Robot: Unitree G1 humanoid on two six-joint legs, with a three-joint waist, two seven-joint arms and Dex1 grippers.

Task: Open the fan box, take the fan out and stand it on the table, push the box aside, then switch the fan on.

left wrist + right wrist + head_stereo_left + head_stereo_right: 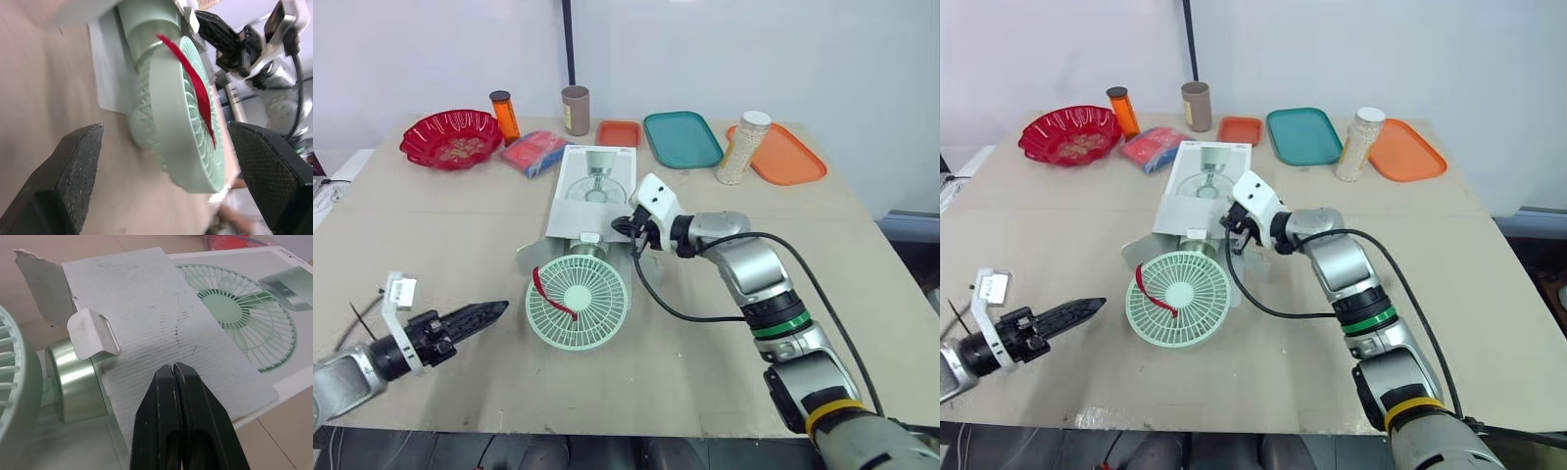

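At the lower left of the frame we see our left gripper (492, 311), its two black fingers spread wide apart and pointing toward the pale green round plastic fan (578, 302). The fan lies tilted at the centre, its base at the mouth of the white cardboard fan box (594, 191) just above. Right of that, our right gripper (626, 227) is pressed together at the box's open end.

Crowded desk (862, 255), fan gear in the middle.
Far edge: red bowl (451, 138), orange bottle (505, 116), brown tube (575, 110), red packet (534, 152), small orange tray (619, 133), teal tray (681, 138), jar (744, 147), large orange tray (788, 155); mid-desk: fan box (592, 196), fan (578, 302).
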